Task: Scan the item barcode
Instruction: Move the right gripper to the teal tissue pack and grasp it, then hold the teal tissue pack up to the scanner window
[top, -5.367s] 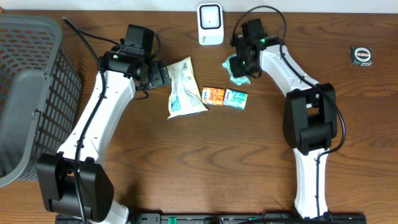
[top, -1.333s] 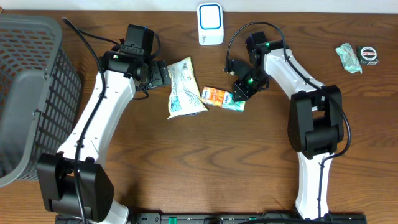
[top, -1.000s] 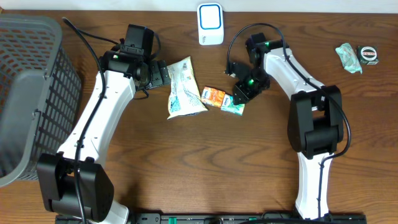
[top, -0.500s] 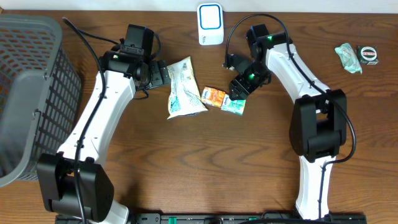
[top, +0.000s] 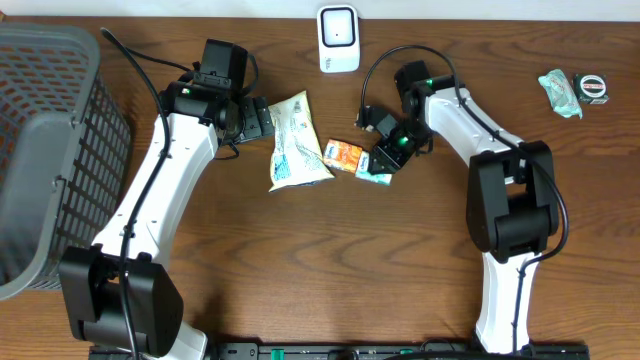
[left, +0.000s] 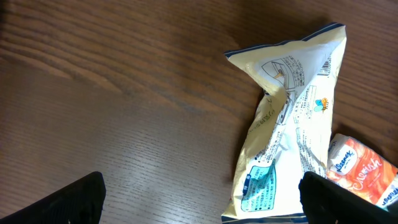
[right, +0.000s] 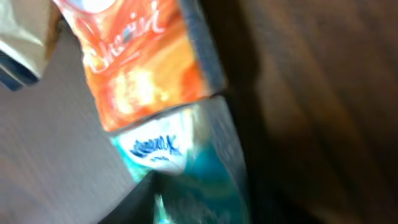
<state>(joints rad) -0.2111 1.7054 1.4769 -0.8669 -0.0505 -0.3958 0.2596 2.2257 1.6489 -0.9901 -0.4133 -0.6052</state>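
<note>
The right gripper (top: 388, 155) is down on the teal tissue pack (top: 373, 177) near the middle of the brown table (top: 300, 270). The wrist picture is very blurry, so I cannot tell if its jaws are pinching the pack or only sitting close to it. The teal pack lies on the table, tilted a bit, with one end touching the orange tissue pack (top: 344, 154) beside it. Both packs fill the right wrist picture, and the teal one has a white label with blue writing. The white barcode scanner (top: 338, 38) stands at the far edge of the table, well apart from the teal pack. The left gripper (top: 262, 120) has its jaws spread wide and it holds nothing. It sits just beside the top end of a cream snack bag (top: 293, 142), which lies flat with the orange pack at its lower corner. A big grey basket (top: 100, 130) is at the left side. Far to the right a crumpled teal packet (top: 558, 92) lies next to a small tape measure (top: 594, 88).
</note>
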